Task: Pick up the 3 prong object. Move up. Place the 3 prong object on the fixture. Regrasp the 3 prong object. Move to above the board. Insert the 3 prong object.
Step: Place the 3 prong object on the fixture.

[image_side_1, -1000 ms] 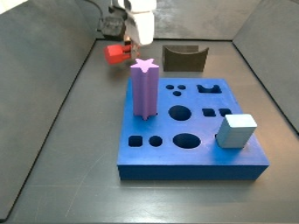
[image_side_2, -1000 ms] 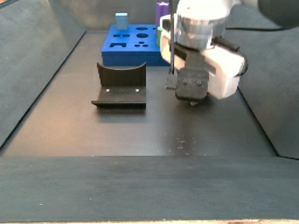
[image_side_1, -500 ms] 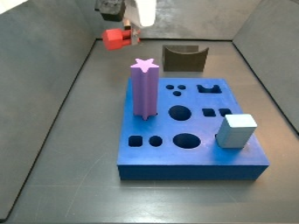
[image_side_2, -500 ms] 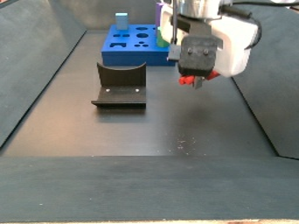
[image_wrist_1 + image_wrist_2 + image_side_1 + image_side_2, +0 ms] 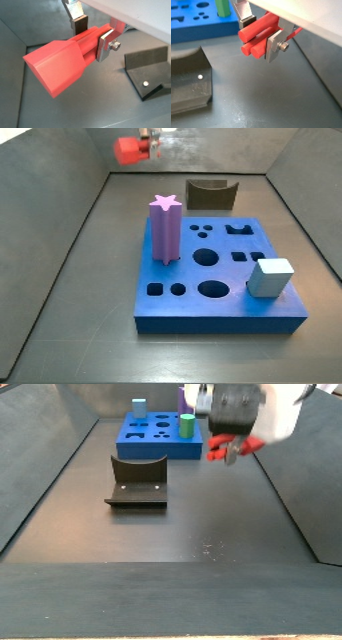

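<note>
Red-orange plastic, the small 3 prong object (image 5: 63, 65) sits clamped between the silver finger plates of the gripper (image 5: 261, 34) in both wrist views. In a side view it hangs high at the upper left (image 5: 132, 149), well above the floor. The dark brown fixture (image 5: 210, 194) stands behind the large blue holed board (image 5: 221, 278), right of the object.
</note>
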